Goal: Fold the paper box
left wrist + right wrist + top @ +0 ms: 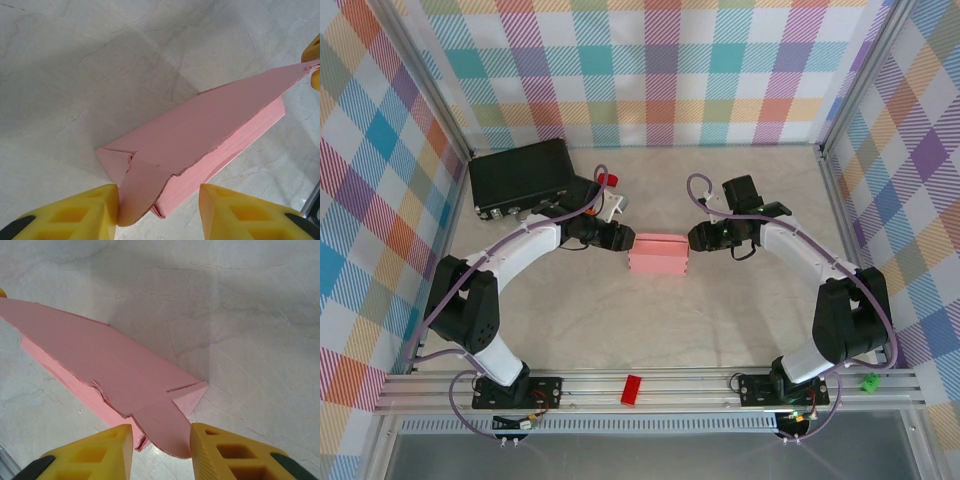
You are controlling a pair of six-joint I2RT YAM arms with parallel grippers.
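Top external: paper box (660, 254) centred on worktop (740, 330), between both arms | left tool (159, 212) and right tool (161, 442) each apart, straddling an end tab | I'd pinch both tabs evenly, then tuck them inward together.

We see the paper box (658, 254) (200, 130) (100, 365) as a shallow, pale-pink card box. It lies flat at the middle of the bench (720, 330), long side running left to right. Its lid panel sits slightly lifted off the body, and a rounded tab (142, 192) (162, 430) sticks out at each short end.
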